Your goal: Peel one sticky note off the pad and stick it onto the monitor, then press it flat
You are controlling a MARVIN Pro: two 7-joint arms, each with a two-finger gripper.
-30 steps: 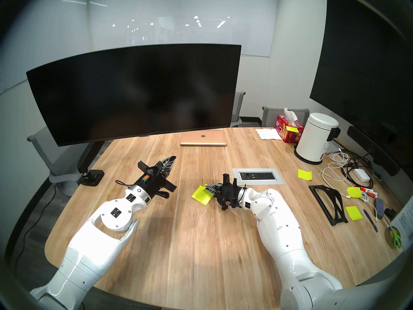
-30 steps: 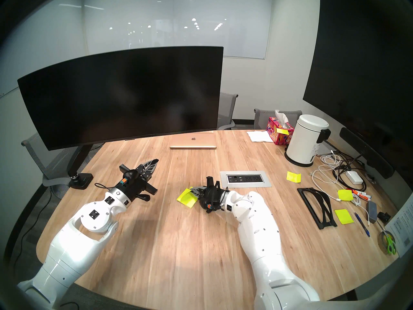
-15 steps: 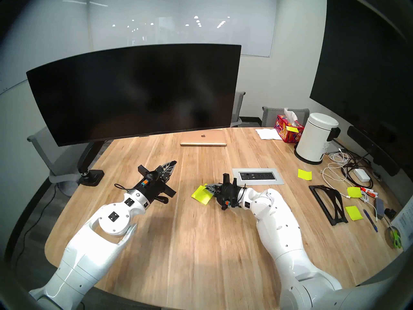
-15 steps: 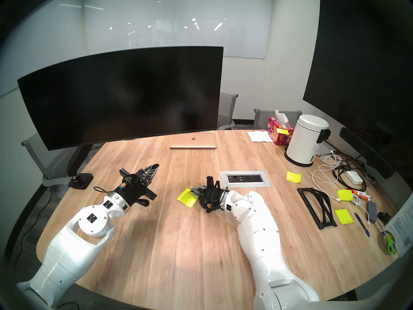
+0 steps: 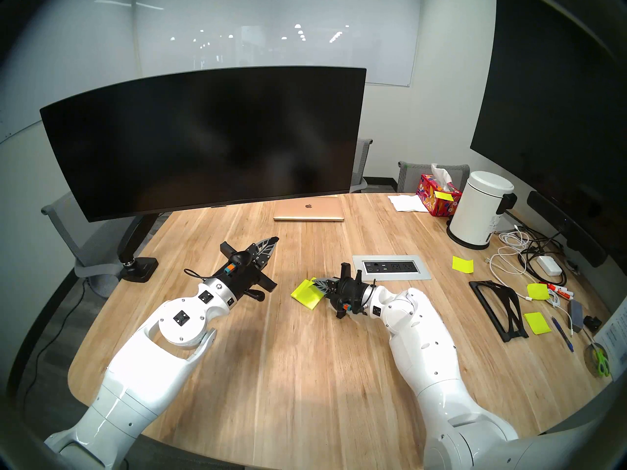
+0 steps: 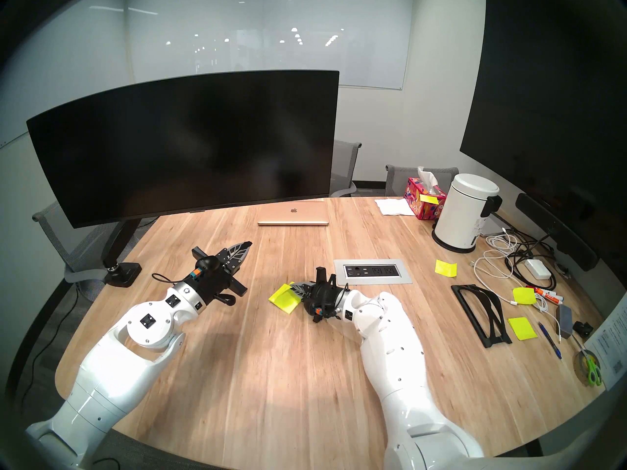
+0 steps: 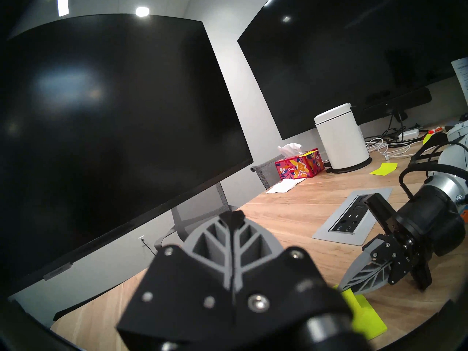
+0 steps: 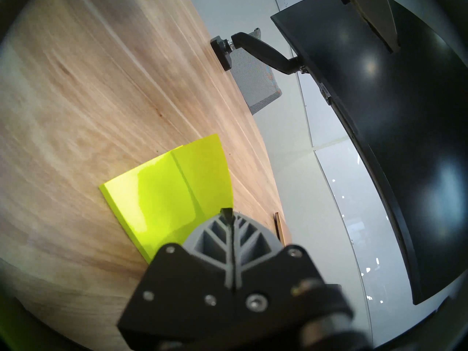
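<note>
R gripper (image 5: 314,284) sits low over the mid desk (image 5: 305,374), just on the robot's side of the inset power strip (image 5: 391,267). Its jaws are pinched together on the near corner of the sticky note (image 8: 202,175), the top sheet of the pad (image 5: 305,294). In the R wrist view that sheet curls up off the stack at the gripped side and is still joined along its far edge. The pad itself lies flat on the wood, turned a bit diagonal to the desk edges. L gripper (image 5: 274,241) hangs above the desk's L half, betw the pad and the clamp foot of the monitor arm, tips aimed toward the back R. Its jaws are fully together w/ nothing in them. The monitor (image 5: 203,140) is dark and blank, floating over the back L part of the desk on its arm, well apart from both grippers. A closed gold laptop (image 5: 308,210) lies at the back edge under the monitor's R end. On the R side of the desk are a tissue box (image 5: 437,198), a white bin (image 5: 478,210), cables and a few loose yellow sheets.
</note>
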